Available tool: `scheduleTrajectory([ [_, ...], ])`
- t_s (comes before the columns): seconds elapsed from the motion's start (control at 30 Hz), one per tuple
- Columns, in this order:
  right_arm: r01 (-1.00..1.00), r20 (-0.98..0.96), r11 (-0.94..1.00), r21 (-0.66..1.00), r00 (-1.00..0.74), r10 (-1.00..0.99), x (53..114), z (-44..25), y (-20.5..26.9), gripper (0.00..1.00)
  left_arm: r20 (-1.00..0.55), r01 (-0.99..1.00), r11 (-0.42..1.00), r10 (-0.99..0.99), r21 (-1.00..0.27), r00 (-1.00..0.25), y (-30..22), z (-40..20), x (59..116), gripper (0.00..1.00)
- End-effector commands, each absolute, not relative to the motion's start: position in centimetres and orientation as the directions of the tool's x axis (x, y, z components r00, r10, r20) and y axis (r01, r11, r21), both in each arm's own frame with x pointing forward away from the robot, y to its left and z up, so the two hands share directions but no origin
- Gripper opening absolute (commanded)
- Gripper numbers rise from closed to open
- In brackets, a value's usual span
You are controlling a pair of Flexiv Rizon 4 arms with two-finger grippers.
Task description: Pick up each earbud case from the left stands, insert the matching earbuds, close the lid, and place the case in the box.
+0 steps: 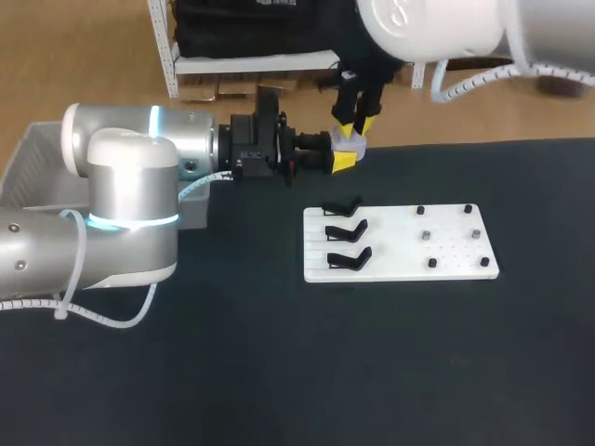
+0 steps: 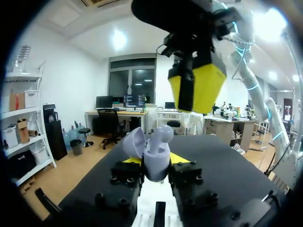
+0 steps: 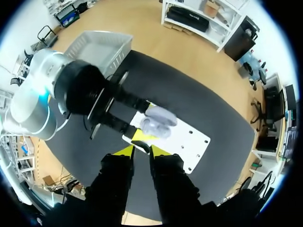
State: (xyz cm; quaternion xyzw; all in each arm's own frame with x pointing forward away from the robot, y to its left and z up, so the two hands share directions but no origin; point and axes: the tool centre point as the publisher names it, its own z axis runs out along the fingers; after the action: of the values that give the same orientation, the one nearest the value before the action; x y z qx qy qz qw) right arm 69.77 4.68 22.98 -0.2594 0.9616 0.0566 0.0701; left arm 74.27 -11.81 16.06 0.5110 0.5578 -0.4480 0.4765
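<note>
A lavender earbud case (image 2: 156,151) stands upright with its lid open, and my left gripper (image 2: 156,164) is shut on its lower half. A rounded lavender earbud (image 2: 164,134) sticks up out of the case. In the head view the case (image 1: 350,140) is held above the table's far edge, behind the white board (image 1: 446,255). My right gripper (image 1: 356,125) hangs directly over it, pointing down. In the right wrist view its yellow tips (image 3: 142,150) stand slightly apart with nothing seen between them, just above the case (image 3: 159,122).
Three black stands (image 1: 346,243) sit on the board's left half, all bare, and small dark pegs (image 1: 432,263) dot its right half. A grey box (image 1: 37,158) stands at the table's far left, behind my left arm.
</note>
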Motion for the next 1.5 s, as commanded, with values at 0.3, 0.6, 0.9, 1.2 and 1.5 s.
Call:
scheduleTrajectory([
  [0.3,-0.490,-0.157,0.866,0.102,-0.867,-0.472,69.7,20.9,4.5,0.25,-0.991,0.997,0.082,0.135,-0.007,-0.018,-11.8,15.9,74.1,0.00],
  [0.6,-0.513,-0.162,0.853,0.096,-0.853,-0.496,70.9,21.0,5.6,0.25,-0.991,0.997,0.082,0.135,-0.007,-0.018,-11.8,15.9,74.1,0.00],
  [0.9,-0.523,-0.163,0.847,0.097,-0.848,-0.505,71.1,21.0,5.9,0.24,-0.991,0.997,0.082,0.135,-0.007,-0.018,-11.8,15.9,74.1,0.00],
  [1.2,-0.490,-0.242,0.866,0.102,-0.856,-0.456,72.8,23.7,5.0,0.25,-0.991,0.997,0.082,0.135,-0.007,-0.018,-11.8,15.9,74.1,0.00],
  [1.5,-0.415,-0.305,0.903,0.108,-0.879,-0.368,78.8,23.4,4.6,0.27,-0.991,0.997,0.082,0.135,-0.007,-0.018,-11.8,15.9,74.1,0.00],
])
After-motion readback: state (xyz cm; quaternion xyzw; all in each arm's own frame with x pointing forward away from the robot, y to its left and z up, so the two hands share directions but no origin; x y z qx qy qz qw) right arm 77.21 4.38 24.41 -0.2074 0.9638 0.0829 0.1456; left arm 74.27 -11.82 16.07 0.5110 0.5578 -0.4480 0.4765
